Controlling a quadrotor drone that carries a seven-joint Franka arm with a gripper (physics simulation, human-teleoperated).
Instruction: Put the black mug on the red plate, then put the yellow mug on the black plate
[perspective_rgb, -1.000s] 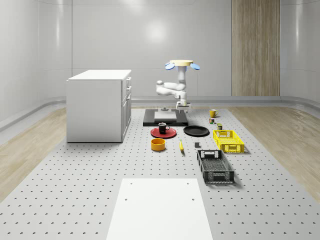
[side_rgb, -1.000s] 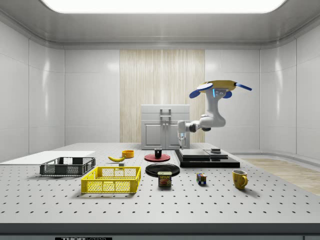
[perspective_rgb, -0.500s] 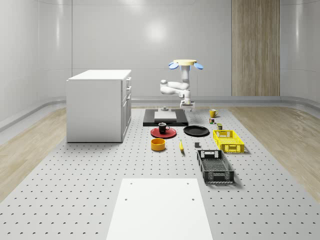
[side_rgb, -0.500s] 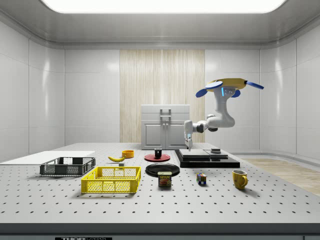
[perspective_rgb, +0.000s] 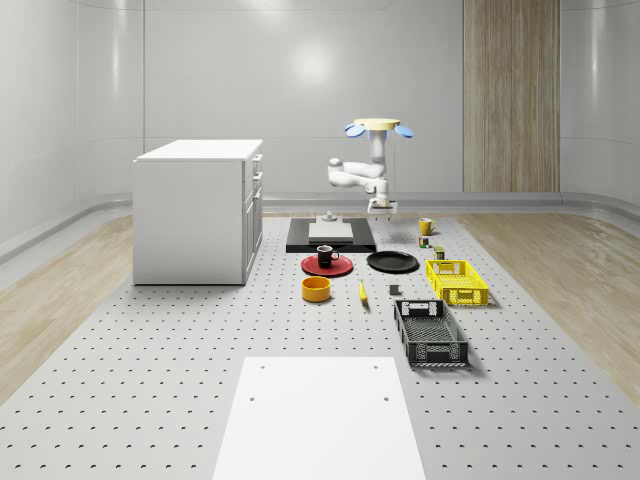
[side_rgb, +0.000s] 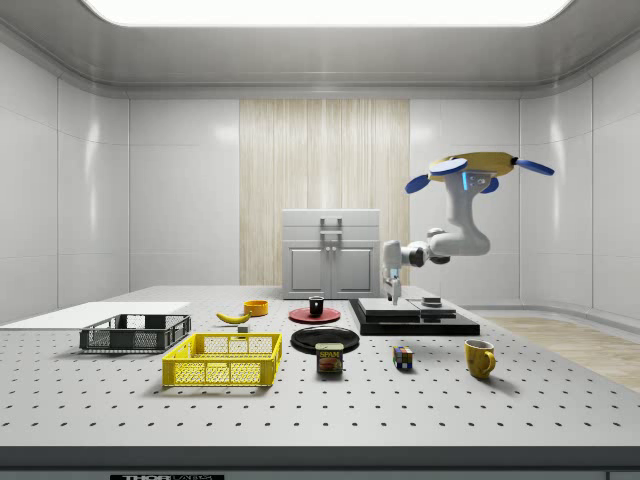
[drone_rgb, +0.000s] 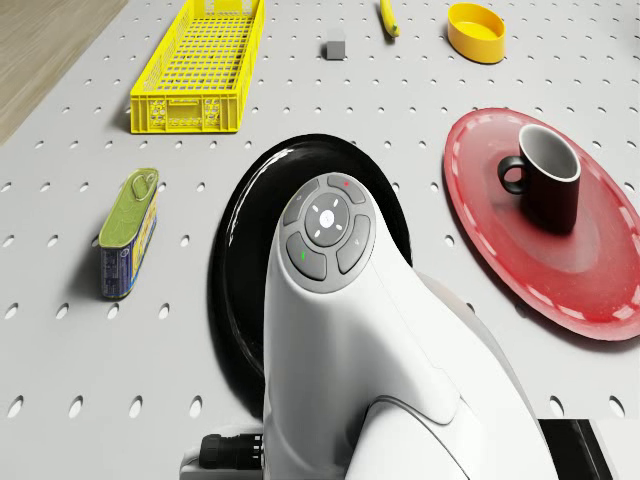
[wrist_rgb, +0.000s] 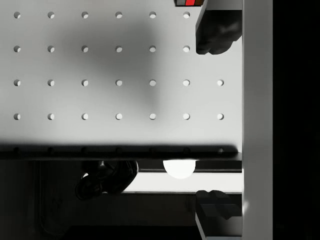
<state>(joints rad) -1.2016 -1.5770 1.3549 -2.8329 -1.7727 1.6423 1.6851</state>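
Black mug (perspective_rgb: 324, 255) sits upright on the red plate (perspective_rgb: 327, 266), nearest; the black plate (perspective_rgb: 392, 262) lies just beside. Farther back, the gripper (perspective_rgb: 380, 206), fingers spread and empty, hangs under the hovering drone (perspective_rgb: 378, 127). Yellow mug (perspective_rgb: 425, 226) stands beyond, toward the whole-scene view's right.

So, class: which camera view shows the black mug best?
The drone view: the black mug sits large on the red plate, handle and rim plain. The whole-scene view and side view show it small and distant.
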